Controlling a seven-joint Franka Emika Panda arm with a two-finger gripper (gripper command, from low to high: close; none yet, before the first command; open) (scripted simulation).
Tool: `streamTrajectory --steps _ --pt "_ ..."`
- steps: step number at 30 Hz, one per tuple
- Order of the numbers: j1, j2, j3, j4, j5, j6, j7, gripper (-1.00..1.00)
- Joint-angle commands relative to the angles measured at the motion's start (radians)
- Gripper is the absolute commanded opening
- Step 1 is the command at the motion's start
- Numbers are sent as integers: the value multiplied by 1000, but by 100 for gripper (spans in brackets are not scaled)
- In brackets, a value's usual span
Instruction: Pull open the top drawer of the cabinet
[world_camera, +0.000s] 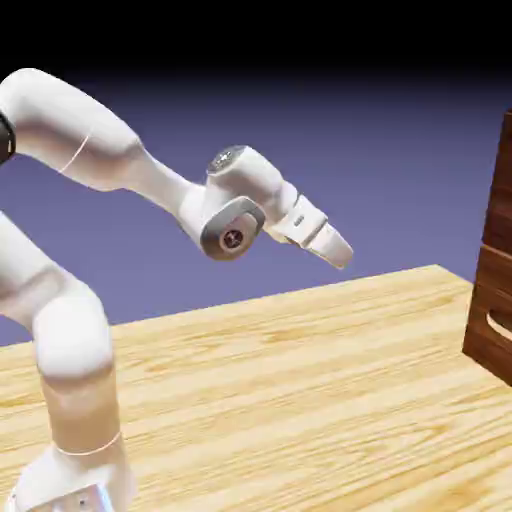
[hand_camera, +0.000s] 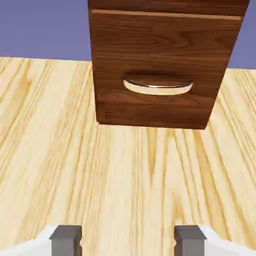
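Two grey fingertips (hand_camera: 65, 239) stand apart, so the claw (world_camera: 338, 250) is released and empty, well short of the cabinet (world_camera: 494, 270) at the table's (world_camera: 300, 400) far edge; aim higher, since only the lower curved handle (hand_camera: 158, 86) shows.

even, sharp render — dark top edge

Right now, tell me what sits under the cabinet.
The cabinet stands directly on the wooden table; nothing else shows beneath it. Its lowest visible drawer front carries a pale curved handle. The top drawer is mostly out of frame in both views.
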Motion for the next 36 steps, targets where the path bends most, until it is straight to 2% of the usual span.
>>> streamTrajectory --steps 1,36 --pt "-15 31 25 25 -44 -4 -3 0" --pt "-526 1105 905 890 -1566 -146 -101 0"
